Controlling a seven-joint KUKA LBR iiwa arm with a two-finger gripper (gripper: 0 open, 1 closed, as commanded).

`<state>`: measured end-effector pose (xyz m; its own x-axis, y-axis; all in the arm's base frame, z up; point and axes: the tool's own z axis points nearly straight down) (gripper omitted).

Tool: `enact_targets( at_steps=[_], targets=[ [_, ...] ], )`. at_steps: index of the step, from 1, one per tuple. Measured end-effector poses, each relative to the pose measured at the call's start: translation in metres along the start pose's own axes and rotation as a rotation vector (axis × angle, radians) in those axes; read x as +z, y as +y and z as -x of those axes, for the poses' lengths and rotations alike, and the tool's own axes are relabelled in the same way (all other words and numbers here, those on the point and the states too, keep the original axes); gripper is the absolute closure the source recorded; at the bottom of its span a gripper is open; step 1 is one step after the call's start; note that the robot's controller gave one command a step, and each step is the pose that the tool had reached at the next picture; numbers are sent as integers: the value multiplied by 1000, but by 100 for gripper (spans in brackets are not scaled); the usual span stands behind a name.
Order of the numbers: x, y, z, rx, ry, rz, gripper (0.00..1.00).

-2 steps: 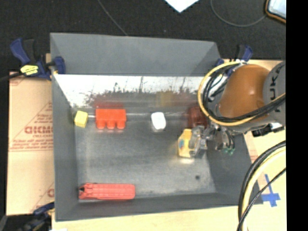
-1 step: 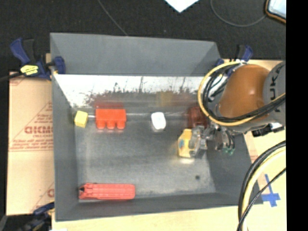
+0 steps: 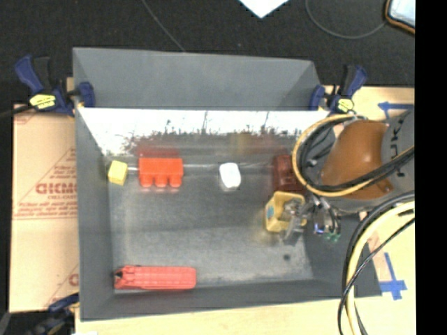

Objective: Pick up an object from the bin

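My orange-brown wrist cover (image 3: 353,155) with its looped cables is hanging highest. Below it my gripper (image 3: 299,223) is sitting low in the grey metal bin (image 3: 91,222), just beside a small yellow plastic block (image 3: 278,211). Whether the gripper is apart or together, I cannot tell. I am judging this block as light, stiff and rather smooth, best taken across its flat sides.
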<state>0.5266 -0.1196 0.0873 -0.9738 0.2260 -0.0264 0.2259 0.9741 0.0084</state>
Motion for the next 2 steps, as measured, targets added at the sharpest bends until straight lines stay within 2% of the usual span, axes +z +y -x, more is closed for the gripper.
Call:
enact_targets(
  at_steps=[1, 2],
  targets=[
    [-49, 33, 31, -70, -2, 1, 100],
    [14, -22, 12, 116, -3, 4, 100]
  ],
)
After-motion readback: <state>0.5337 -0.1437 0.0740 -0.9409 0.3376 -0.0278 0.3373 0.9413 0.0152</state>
